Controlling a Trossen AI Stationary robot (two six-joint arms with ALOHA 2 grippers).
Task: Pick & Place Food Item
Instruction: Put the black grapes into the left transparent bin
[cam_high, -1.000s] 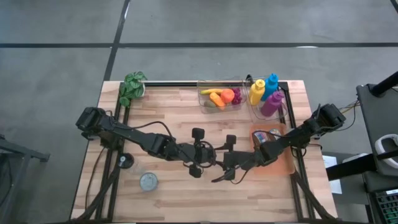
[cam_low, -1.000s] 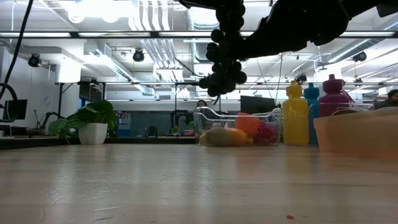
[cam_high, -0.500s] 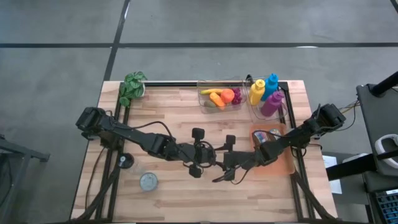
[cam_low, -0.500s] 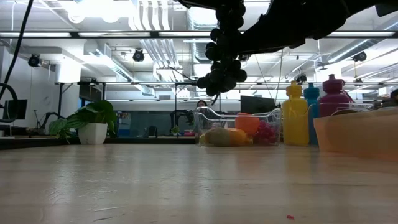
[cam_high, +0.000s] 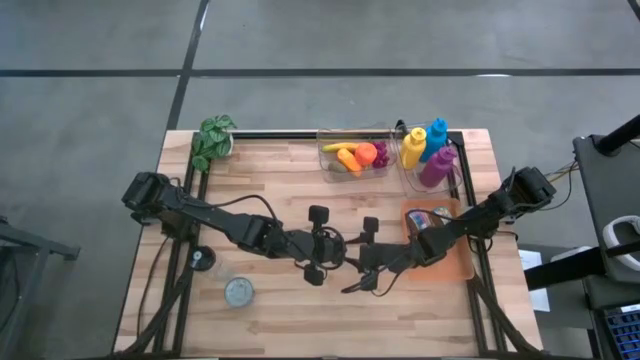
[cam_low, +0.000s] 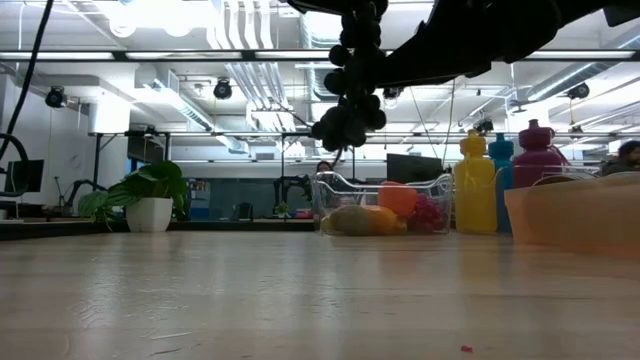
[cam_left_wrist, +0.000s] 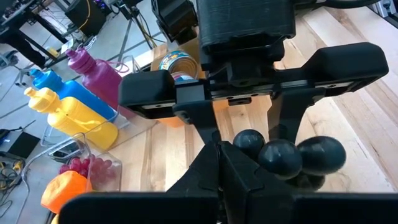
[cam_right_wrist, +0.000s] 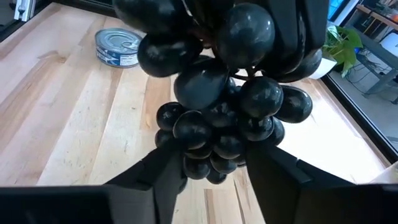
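A bunch of black grapes (cam_low: 346, 112) hangs in the air over the middle of the table, clear of the wood. My left gripper (cam_left_wrist: 219, 149) comes from the table's left and is shut at the top of the bunch. My right gripper (cam_right_wrist: 214, 177) comes from the right, facing it, with its two fingers closed in on either side of the bunch's lower part (cam_right_wrist: 208, 146). In the high view both grippers (cam_high: 325, 258) (cam_high: 360, 268) meet at mid-table and hide the grapes. My left gripper pinches the top of the bunch (cam_left_wrist: 239, 142), at the stem end, between its shut fingers, slanting down from the table's left. The grapes hang below it, lifted clear. My right gripper has one finger (cam_right_wrist: 163, 180) on each side of the bunch's lower end (cam_right_wrist: 186, 163), slanting down from the right; the fingers seem to touch the outer grapes.
A clear bin of toy food (cam_high: 355, 157) and a bin of coloured bottles (cam_high: 428, 155) stand at the far edge. An orange tray (cam_high: 452, 250) holding a can lies at the right. A potted plant (cam_high: 213, 140) is far left, a tin can (cam_high: 239, 291) near left.
The lower end of the grape bunch has swung a little toward the table's left and risen slightly, while its top stays where it was. Both arms have kept their places.
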